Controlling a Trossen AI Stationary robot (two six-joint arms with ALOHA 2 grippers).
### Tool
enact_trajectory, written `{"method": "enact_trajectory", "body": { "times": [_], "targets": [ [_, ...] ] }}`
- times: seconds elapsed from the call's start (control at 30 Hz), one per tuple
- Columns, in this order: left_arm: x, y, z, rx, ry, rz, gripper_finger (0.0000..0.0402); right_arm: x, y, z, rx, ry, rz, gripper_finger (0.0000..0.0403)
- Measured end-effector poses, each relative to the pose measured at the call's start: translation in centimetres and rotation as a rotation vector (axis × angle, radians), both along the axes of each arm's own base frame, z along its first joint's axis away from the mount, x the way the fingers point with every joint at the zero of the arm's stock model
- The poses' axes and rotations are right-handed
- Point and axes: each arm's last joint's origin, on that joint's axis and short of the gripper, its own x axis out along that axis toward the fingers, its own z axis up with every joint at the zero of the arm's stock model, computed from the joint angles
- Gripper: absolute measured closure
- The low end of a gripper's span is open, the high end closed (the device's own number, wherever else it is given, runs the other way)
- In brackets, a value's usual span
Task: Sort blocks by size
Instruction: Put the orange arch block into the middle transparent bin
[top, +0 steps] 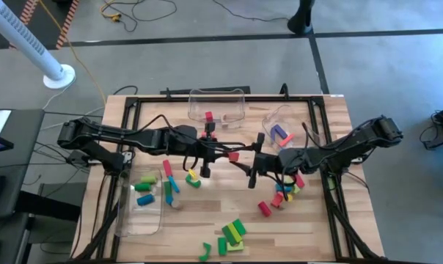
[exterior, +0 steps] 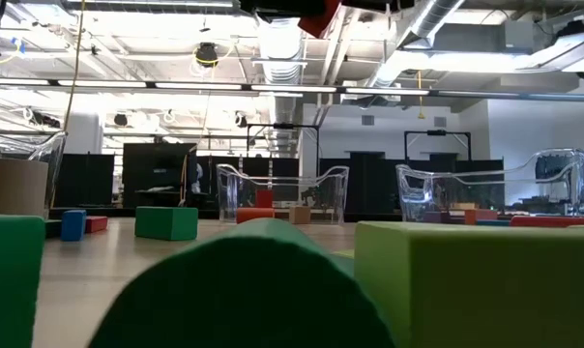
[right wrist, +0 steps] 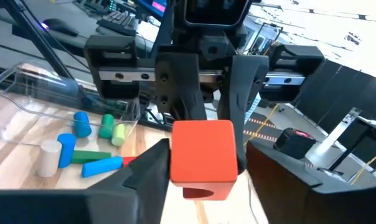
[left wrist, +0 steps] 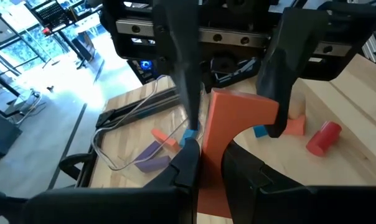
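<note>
The table (top: 229, 198) is pale wood with a visible grain and a matt finish, framed by black metal rails (top: 221, 97). The bins (top: 216, 105) are clear, glossy plastic. The red arch block (left wrist: 235, 124) looks smooth and matt, like painted wood. Both arms (top: 133, 136) are matt black plastic and metal.

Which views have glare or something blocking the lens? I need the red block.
Low view: green blocks close to the lens fill the lower half; ceiling lights glare above. Left wrist view: daylight washes out the floor, yet the red block in the left gripper is well lit. High view: even light, no glare.
</note>
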Motion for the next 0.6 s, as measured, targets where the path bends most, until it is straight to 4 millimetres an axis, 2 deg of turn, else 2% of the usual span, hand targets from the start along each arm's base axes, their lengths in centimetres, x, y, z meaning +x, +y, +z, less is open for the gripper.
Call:
{"method": "enact_trajectory", "body": {
  "times": [0.2,0.6],
  "targets": [
    [-0.01,0.00,0.01,-0.001,0.001,0.002,0.0355,0.00,0.02,-0.02,-0.008,0.004,0.000,0.0246],
    [-0.08,0.00,-0.21,-0.004,0.028,0.000,0.0343,-0.01,0.10,-0.09,-0.004,0.007,0.002,0.0243]
  ]
}}
